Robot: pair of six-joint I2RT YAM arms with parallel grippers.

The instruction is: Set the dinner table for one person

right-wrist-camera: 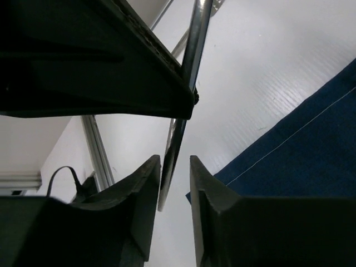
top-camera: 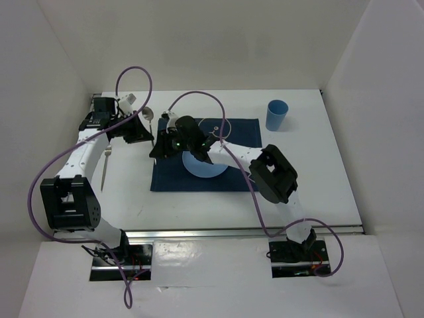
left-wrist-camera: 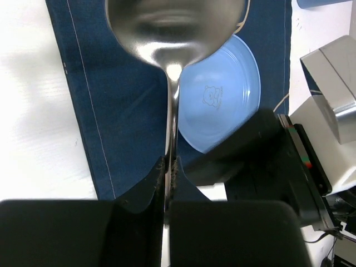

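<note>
My left gripper (top-camera: 147,134) is shut on the handle of a metal spoon (left-wrist-camera: 173,33) and holds it above the left edge of the navy placemat (top-camera: 199,156). The spoon's bowl (top-camera: 148,114) points to the far side. My right gripper (top-camera: 159,147) is open, with its jaws on either side of the spoon's handle end (right-wrist-camera: 171,161); the handle lies close to the left finger (right-wrist-camera: 146,189). A light blue plate (top-camera: 204,167) sits on the placemat and also shows in the left wrist view (left-wrist-camera: 222,105). The white dinner table (top-camera: 318,172) lies under it all.
A blue cup (top-camera: 276,116) stands at the back right of the table. A fork (top-camera: 106,167) lies on the table left of the placemat. White walls close the table in on three sides. A metal rail (top-camera: 245,230) runs along the near edge.
</note>
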